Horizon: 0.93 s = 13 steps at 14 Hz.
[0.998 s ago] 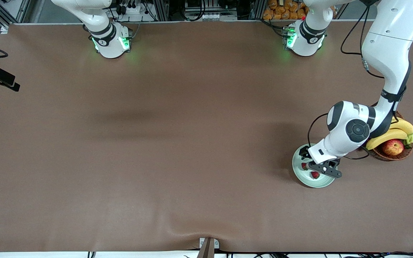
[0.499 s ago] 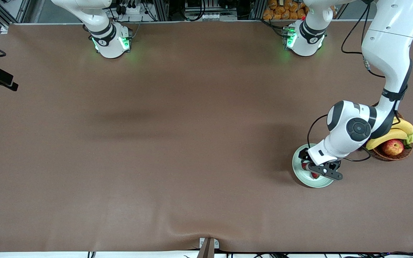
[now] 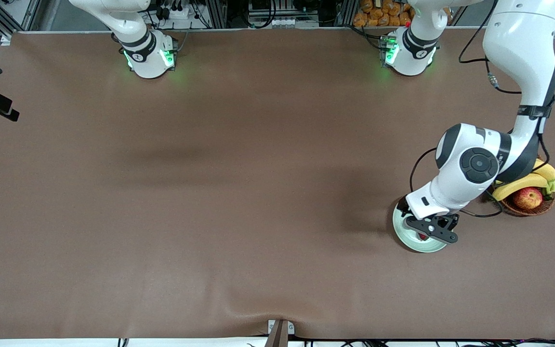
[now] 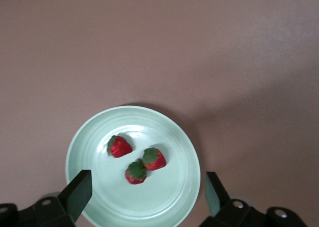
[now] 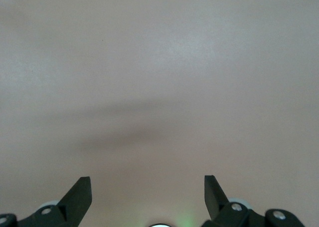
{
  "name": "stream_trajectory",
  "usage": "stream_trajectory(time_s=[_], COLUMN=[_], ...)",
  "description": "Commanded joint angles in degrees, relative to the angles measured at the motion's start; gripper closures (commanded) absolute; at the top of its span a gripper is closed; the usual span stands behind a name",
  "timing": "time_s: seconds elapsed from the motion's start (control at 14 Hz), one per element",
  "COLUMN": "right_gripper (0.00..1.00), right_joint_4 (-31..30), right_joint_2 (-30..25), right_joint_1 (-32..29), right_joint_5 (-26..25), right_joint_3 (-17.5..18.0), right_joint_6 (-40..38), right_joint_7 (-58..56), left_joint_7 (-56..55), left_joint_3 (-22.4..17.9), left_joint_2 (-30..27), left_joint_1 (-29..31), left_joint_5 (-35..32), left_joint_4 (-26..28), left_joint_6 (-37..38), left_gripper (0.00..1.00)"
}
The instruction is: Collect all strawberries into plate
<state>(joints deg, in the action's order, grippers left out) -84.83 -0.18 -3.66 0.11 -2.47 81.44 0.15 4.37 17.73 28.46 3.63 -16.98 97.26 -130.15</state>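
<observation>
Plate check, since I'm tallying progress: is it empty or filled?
Filled: the plate holds three strawberries, lying inside its rim, none gripped.

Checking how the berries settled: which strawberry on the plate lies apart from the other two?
The strawberry farthest left in the left wrist view lies alone; the other two touch each other.

Strawberries (image 4: pixel 136 159): three, all on plate. Plate (image 4: pixel 94 137): one. Basket (image 3: pixel 530 208): one. Apple (image 3: pixel 527 197): one. Bananas (image 3: pixel 523 182): at least two, exact count unclear. Arms: two.
</observation>
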Motion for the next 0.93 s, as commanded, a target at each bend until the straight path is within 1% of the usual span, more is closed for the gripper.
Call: stream_trajectory(time_s=[0.0,0.14,0.29,0.43,0.64,0.78,0.86], right_gripper=[0.00,0.00,0.00,0.00,0.00,0.00,0.00], right_joint_4=[0.3,0.3,0.3,0.3,0.3,0.3,0.3], right_joint_2=[-0.6,-0.6,-0.5,-0.5,-0.5,-0.5,-0.5], right_joint_1=[-0.9,-0.9,-0.9,-0.9,-0.9,-0.8,-0.8], right_joint_5=[0.1,0.1,0.1,0.1,0.1,0.1,0.2], right_joint_3=[0.7,0.7,0.7,0.7,0.7,0.8,0.9], right_joint_6=[-0.8,-0.8,-0.8,-0.8,-0.8,-0.8,-0.8], right_joint_7=[-0.1,-0.1,-0.1,-0.1,-0.1,-0.1,-0.1], left_joint_7=[-1.0,-2.5,-2.5,-2.6,-2.3,-2.4,-2.4], left_joint_3=[-0.4,-0.8,-0.8,-0.8,-1.7,-3.0,-3.2], left_joint_2=[-2.5,-4.8,-7.7,-11.0,-16.1,-20.2,-22.6], left_joint_1=[-0.8,-0.7,-0.8,-1.7,-2.1,-2.5,-2.4], left_joint_5=[-0.2,2.3,3.0,3.4,7.6,12.1,12.8], left_joint_4=[-1.5,-1.6,-1.5,-1.5,-0.8,1.6,3.4], left_joint_6=[4.9,6.3,7.4,11.7,17.2,19.3,19.4], left_gripper=[0.00,0.00,0.00,0.00,0.00,0.00,0.00])
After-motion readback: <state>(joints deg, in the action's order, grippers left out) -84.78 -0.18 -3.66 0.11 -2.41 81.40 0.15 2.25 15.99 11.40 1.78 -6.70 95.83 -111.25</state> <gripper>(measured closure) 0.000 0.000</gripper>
